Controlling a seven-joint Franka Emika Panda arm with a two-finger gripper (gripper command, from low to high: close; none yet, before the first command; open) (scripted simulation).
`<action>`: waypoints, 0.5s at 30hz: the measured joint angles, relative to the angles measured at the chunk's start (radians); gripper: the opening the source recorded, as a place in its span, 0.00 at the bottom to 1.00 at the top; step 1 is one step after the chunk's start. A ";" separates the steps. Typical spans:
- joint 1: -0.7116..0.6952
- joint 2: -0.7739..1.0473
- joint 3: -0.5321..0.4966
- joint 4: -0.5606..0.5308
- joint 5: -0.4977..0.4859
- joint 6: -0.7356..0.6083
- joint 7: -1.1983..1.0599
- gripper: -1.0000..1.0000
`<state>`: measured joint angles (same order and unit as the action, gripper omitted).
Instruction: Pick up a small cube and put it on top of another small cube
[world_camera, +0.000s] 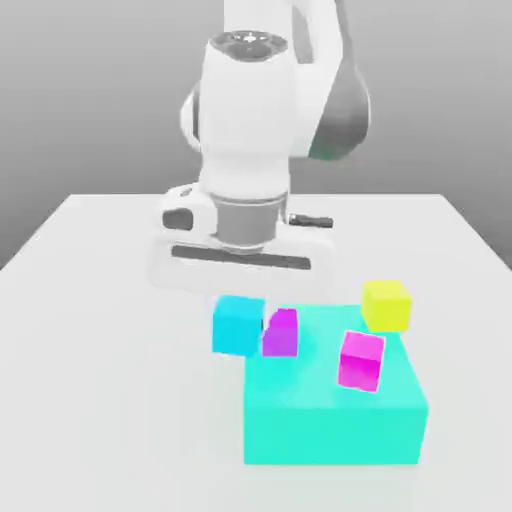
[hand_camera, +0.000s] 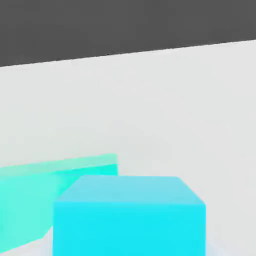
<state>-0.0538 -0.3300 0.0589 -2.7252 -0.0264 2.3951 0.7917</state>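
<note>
Exterior view first: the small cyan cube (world_camera: 238, 326) can be seen right under the hand of the white arm (world_camera: 247, 130), pretty much gripped by the claw (world_camera: 238, 310), which is closed down on it. In the hand view the same cube is shown up close, with its top face and one side visible. The purple cube (world_camera: 281, 335) is seen just beside it, toward the exterior view's right, partly covered at its upper corner. A big turquoise block (world_camera: 330, 435) is parked on the pale table (world_camera: 110, 400), and the magenta cube (world_camera: 361, 362) is seen over its top. The yellow cube (world_camera: 386, 306) is spotted by the block's far corner, at the exterior view's right; whether the block is touched by it can't be told.
</note>
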 joint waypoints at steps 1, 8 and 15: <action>0.015 -0.036 -0.004 -0.021 0.006 -0.015 -0.039 0.00; 0.127 -0.268 -0.037 -0.163 0.043 -0.105 -0.293 0.00; 0.133 -0.127 -0.032 -0.238 0.050 0.111 -0.320 1.00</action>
<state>0.0796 -0.4571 0.0266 -2.9635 0.0239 2.5057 0.4715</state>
